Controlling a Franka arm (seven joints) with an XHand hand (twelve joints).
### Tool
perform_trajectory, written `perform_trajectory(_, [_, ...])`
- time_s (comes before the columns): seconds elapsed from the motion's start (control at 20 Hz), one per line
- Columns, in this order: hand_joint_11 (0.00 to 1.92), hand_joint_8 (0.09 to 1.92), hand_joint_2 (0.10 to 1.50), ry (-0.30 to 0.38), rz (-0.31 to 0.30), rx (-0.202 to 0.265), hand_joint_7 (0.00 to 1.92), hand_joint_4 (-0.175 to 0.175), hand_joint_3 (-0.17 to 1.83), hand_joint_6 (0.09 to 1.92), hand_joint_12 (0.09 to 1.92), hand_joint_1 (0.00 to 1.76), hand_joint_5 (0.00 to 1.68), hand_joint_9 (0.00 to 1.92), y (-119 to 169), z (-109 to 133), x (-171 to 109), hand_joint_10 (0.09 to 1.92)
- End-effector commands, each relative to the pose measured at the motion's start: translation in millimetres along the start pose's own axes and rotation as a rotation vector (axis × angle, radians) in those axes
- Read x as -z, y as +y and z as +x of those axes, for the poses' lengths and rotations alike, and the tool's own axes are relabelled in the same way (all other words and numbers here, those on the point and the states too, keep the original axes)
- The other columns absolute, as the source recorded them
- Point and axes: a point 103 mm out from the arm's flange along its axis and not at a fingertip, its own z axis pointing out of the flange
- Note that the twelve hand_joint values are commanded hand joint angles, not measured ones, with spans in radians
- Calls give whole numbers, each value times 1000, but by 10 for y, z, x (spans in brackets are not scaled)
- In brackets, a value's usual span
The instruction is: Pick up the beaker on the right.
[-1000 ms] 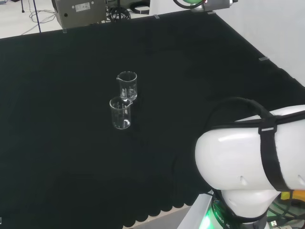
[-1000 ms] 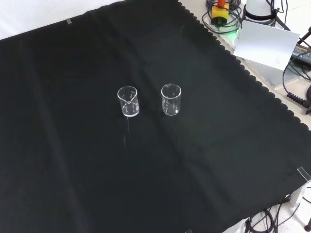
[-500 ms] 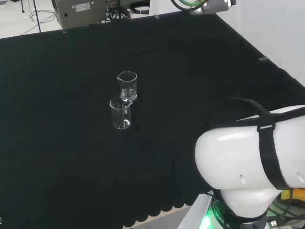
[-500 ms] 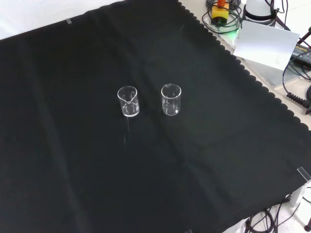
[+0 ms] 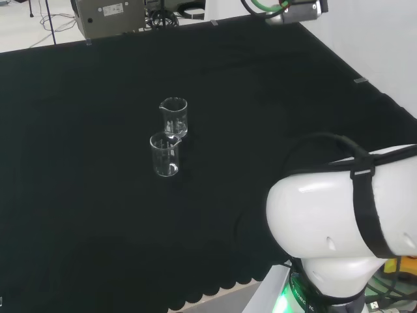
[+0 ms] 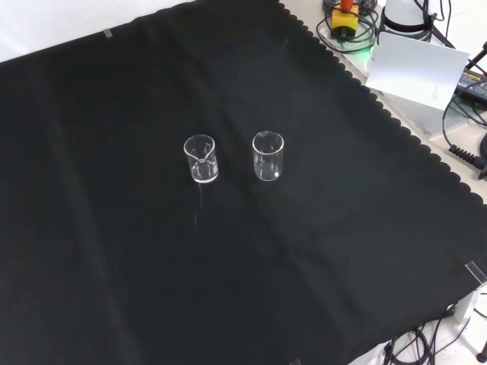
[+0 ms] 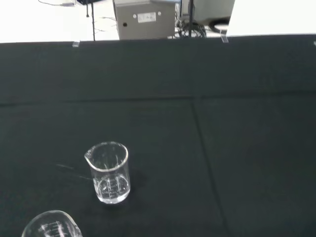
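Black cloth (image 6: 114,251) carries two upright beakers (image 6: 268,156), arm (image 5: 339,222) well apart

A black cloth (image 6: 114,266) with a scalloped edge covers the bench. A grey box (image 5: 107,16) stands beyond its far edge in the head view. Cables (image 6: 464,148) and a white card (image 6: 415,68) lie at the front view's right.

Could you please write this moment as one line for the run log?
phase: pre-grasp | beakers: two, upright, apart on black cloth | target: right beaker in front view, untouched | other: left beaker | contents: appear empty
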Motion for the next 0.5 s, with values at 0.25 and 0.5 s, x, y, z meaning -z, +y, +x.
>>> perform_trajectory(0.25, [0,503,1294,62,40,-3,0,-31,322,87,1283,0,290,83,503,-83,-765,710])
perform_trajectory(0.5, [0,637,1054,95,59,36,110,-39,229,87,1393,441,314,245,887,-55,-1254,746])
